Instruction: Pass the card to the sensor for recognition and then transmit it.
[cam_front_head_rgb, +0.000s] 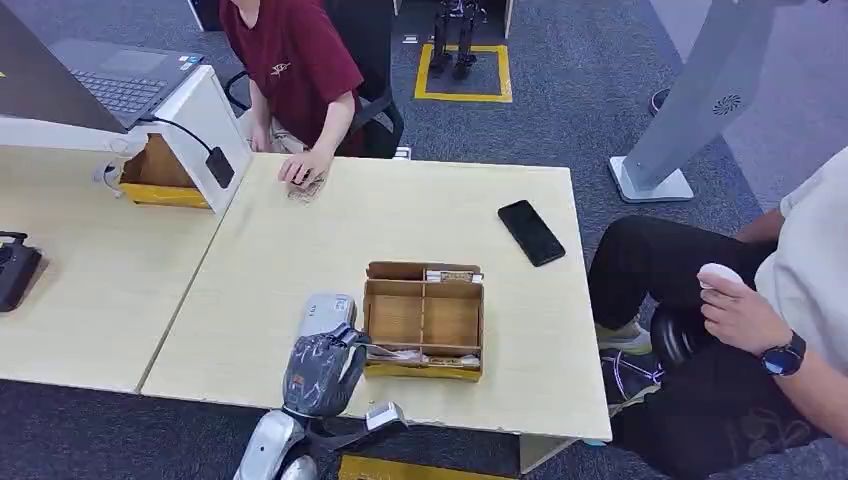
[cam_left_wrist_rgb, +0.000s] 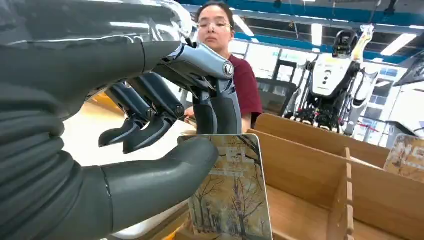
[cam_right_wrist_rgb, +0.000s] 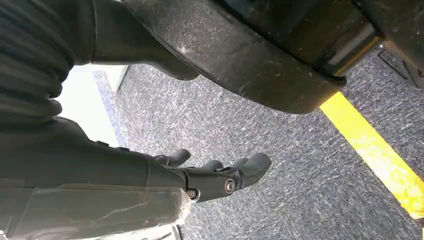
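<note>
A wooden divided box (cam_front_head_rgb: 425, 318) stands near the table's front edge. My left hand (cam_front_head_rgb: 325, 368) is at the box's left front corner. In the left wrist view, its thumb (cam_left_wrist_rgb: 160, 175) and a dark finger (cam_left_wrist_rgb: 217, 112) pinch the top of a card printed with autumn trees (cam_left_wrist_rgb: 232, 195), which is held clear of the box's near slot. More cards lie in the far slot (cam_front_head_rgb: 453, 275). The white sensor lies on the table, left of the box. My right hand (cam_right_wrist_rgb: 215, 176) hangs over the carpet, fingers loosely curled, holding nothing.
A black phone (cam_front_head_rgb: 531, 232) lies on the table at the back right. A person in red (cam_front_head_rgb: 295, 60) rests a hand (cam_front_head_rgb: 305, 170) on the far edge. Another person (cam_front_head_rgb: 770, 300) sits to the right. A laptop (cam_front_head_rgb: 115, 85) tops a white stand.
</note>
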